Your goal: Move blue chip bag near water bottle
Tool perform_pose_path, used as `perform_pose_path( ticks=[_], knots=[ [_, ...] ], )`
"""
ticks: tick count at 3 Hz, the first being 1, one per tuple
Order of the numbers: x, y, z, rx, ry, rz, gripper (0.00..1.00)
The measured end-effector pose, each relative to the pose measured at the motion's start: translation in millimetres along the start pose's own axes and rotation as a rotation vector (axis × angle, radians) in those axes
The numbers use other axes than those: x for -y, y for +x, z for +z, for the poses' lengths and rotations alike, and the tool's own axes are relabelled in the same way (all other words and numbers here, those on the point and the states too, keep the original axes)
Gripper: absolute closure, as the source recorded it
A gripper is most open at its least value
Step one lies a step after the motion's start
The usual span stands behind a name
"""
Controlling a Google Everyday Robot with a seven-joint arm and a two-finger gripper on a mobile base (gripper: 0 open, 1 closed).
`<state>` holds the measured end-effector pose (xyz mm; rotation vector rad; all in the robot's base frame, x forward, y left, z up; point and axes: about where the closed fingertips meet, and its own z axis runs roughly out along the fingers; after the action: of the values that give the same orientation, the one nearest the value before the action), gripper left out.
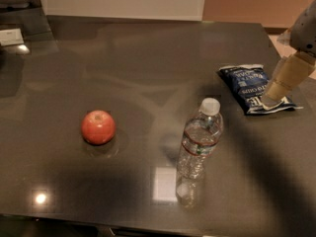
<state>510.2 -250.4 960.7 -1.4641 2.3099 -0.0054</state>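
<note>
The blue chip bag (248,87) lies flat at the right side of the dark table (148,58), its white end band toward the near edge. The water bottle (199,141) stands upright near the table's middle front, to the left of the bag and closer to the front edge, with a gap between them. My gripper (274,98) comes down from the upper right, and its tan tip hovers over the bag's near right end.
A red apple (98,127) sits on the left half of the table. A white object (11,36) lies at the far left edge. The table's right edge runs just past the bag. A bright reflection patch (164,183) shows beside the bottle's base.
</note>
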Motion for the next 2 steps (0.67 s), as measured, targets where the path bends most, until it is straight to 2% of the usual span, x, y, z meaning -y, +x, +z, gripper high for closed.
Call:
perform_pose_path(
  ticks=[1,2],
  knots=[
    [41.4,10.2,20.3,0.019,0.016,0.109,0.00],
    [72.0,20.2,49.0,0.000,0.008,0.202,0.00]
  ],
)
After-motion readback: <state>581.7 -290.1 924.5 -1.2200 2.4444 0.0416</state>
